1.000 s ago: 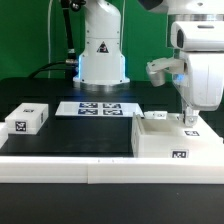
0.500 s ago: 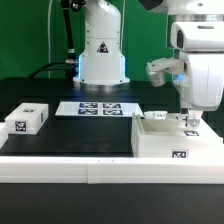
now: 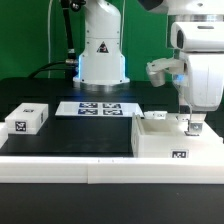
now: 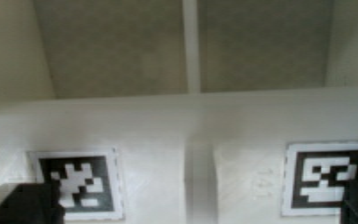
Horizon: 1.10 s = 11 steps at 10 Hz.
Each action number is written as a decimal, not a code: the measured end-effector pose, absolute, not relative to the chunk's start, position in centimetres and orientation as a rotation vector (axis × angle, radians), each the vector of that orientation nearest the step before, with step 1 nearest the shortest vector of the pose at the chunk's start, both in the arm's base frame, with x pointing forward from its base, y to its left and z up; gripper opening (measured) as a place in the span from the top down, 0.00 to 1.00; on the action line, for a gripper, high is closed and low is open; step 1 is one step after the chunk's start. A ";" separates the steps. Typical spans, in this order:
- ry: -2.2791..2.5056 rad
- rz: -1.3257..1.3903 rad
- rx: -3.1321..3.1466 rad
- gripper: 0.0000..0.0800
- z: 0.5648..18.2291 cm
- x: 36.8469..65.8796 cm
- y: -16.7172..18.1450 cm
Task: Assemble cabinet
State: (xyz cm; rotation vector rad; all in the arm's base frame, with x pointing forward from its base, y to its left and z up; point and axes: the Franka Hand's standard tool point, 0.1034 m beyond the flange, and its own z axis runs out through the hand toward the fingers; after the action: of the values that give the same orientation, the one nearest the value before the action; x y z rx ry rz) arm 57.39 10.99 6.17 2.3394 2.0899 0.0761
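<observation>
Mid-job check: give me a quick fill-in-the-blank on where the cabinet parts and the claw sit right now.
1. The claw is at the top of the cabinet body, on the exterior view's ___ side.
2. The small tagged block lies alone on the exterior view's ___ side.
3. The marker board lies in front of the robot base, which bears a ___ sticker.
4. The wrist view shows ___ black-and-white tags.

Missing words: right; left; triangle; two.
</observation>
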 end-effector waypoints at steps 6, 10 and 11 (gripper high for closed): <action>2.029 0.028 2.386 0.00 8.1 51.6 10.5; 2.030 0.022 2.388 0.00 7.9 51.3 10.5; 2.024 0.059 2.382 0.00 7.9 50.3 10.6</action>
State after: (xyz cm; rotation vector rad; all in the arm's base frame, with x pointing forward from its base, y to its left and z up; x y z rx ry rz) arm 50.26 10.55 7.89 2.3822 2.0237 0.0586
